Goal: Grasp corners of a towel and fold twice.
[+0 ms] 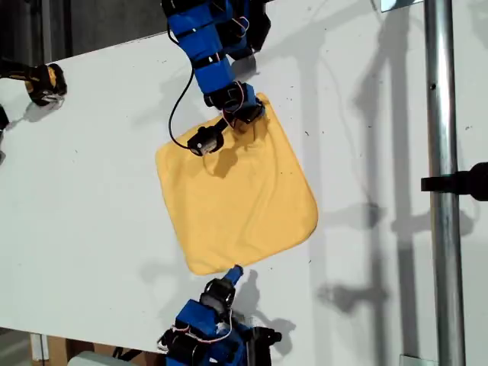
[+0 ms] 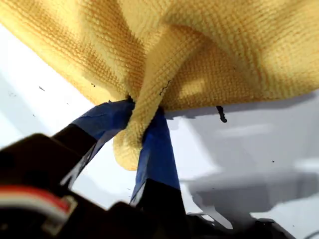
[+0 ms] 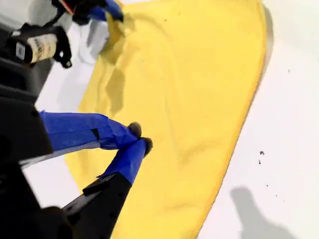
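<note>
the towel (image 1: pixel 240 198) lay spread flat near the middle of the white surface (image 1: pixel 91 191), turned diamond-wise, unfolded. my first hand (image 1: pixel 245 116), the one reaching in from the surface's far edge in the exterior view, was closed on one of the corners (image 2: pixel 130 149); the first wrist view showed the fabric bunched between both blue-taped jaws, with the hem tip poking out below the pinch. my second hand (image 3: pixel 139 139) sat at the corner nearest the surface's near edge in the exterior view, jaws nearly together with the tips just over the cloth; no fabric was visible between them, so i read it as closed but empty, and cannot tell whether it touched the towel. judgement: first fold not yet begun, only one corner secured. risks: if the first hand lifts alone, the towel will drag and skew about the free corners instead of folding cleanly. the second hand must open before it can take its corner, else it will only push cloth into a ridge. the first hand's pinch is narrow on a rolled wad, so a quick pull could slip it out.
</note>
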